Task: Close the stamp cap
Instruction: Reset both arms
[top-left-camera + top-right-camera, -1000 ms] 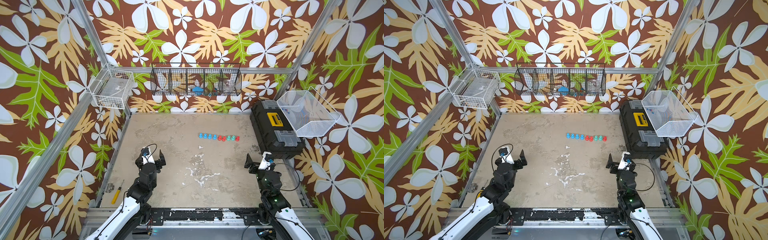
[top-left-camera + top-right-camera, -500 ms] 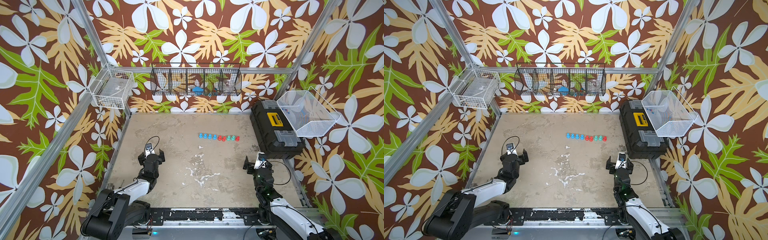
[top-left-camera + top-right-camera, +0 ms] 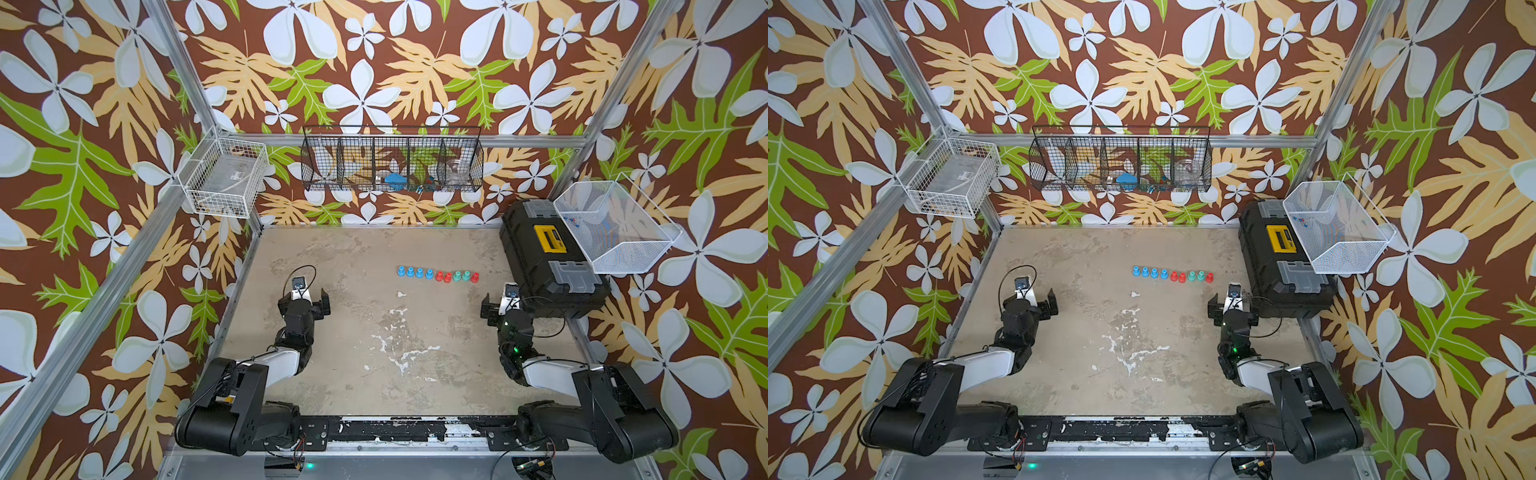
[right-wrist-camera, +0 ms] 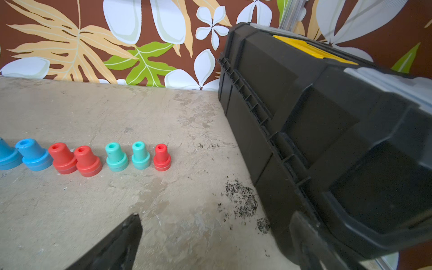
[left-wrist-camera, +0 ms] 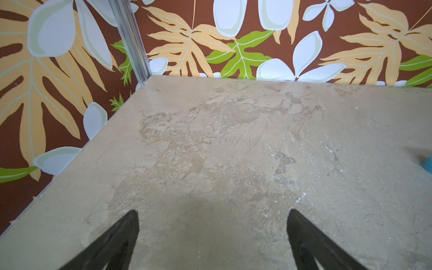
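Both arms have just folded down low over the counter [image 3: 374, 332], left tool [image 3: 305, 300] and right tool [image 3: 505, 305] gaping wide and empty, while the row of stamps [image 3: 437, 274] stands ahead of the right tool, toward its left (every cap looks seated), so the job seems finished.

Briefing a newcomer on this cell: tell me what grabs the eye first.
The loud floral wallpaper wraps every wall. On the table, a row of blue, red and teal stamps stands toward the far side, near a black toolbox at the right edge. The left tool and right tool hang open and empty near the front.
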### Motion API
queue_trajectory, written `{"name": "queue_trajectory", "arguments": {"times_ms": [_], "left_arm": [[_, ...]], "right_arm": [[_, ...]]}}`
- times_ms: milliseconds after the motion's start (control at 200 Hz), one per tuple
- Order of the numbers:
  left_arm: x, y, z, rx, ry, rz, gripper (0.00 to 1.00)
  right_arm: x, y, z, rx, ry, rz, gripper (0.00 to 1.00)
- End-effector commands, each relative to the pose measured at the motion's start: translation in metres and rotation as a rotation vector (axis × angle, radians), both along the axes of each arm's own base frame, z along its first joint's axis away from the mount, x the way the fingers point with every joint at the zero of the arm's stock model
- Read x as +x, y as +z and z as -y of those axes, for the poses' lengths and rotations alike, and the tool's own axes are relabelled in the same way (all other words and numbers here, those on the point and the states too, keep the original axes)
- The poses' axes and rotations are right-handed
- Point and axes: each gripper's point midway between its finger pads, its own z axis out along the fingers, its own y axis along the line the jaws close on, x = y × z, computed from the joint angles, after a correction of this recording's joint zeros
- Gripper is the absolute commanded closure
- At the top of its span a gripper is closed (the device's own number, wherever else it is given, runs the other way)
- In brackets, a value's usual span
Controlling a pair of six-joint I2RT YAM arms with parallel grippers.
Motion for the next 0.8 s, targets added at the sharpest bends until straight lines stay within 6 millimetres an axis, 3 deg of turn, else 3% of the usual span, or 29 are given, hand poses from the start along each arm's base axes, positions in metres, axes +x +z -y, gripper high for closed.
{"name": "queue_trajectory", "arguments": {"times_ms": [0, 170, 551, 796], "left_arm": [[0.006, 0.01, 0.002, -0.001, -0.031, 0.043, 0.0], [0.008, 0.013, -0.005, -0.013, -0.013, 0.066, 0.0], [0.003, 0.023, 0.001, -0.032, -0.055, 0.153, 0.0], [-0.005, 0.017, -0.001, -0.054, -0.072, 0.198, 0.0]], "right_arm": [[0.008, 0.02, -0.004, -0.01, 0.018, 0.079, 0.0], [-0.024, 0.028, 0.013, -0.002, -0.044, 0.251, 0.0], [-0.025, 0.023, 0.011, 0.017, -0.016, 0.225, 0.0], [-0.028, 0.023, 0.009, 0.014, 0.002, 0.238, 0.0]]}}
